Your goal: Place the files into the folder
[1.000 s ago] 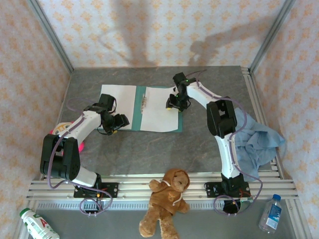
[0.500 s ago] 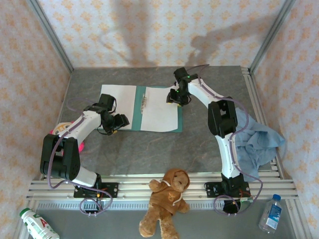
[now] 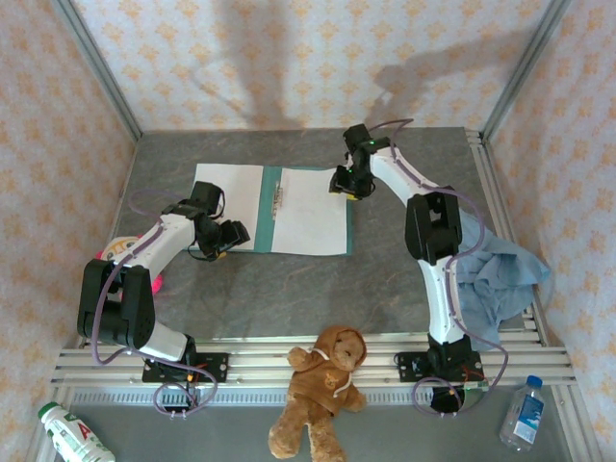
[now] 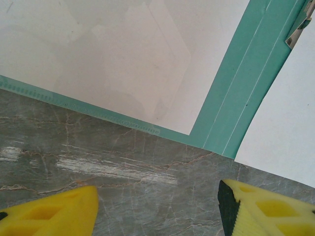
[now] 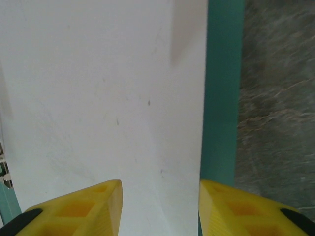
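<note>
Your folder (image 3: 272, 204) lies open on the table (image 3: 289, 289), both files (image 3: 313, 217) already on it, one per half. Left gripper (image 3: 231, 235) at near edge, right gripper (image 3: 344, 185) at far-right corner: both spread, empty. Likely left: close it.

Teddy bear (image 3: 322, 380), blue cloth (image 3: 500, 274), water bottle (image 3: 521, 414)

The folder (image 3: 272, 207) is teal-green, with thin pale lines running along its spine. The files (image 3: 310, 214) lying on it are plain white. Under the folder, the worktop (image 3: 289, 289) is grey and stone-patterned, with pale and rusty veins. Right of the folder, the cloth (image 3: 500, 274) is light blue. On the near side of the folder, the teddy bear (image 3: 322, 385) is brown. The jaws of the left gripper (image 4: 157, 204) and the right gripper (image 5: 160, 204) are yellow. Behind the folder, the walls (image 3: 289, 58) are cream with an orange floral print.
</note>
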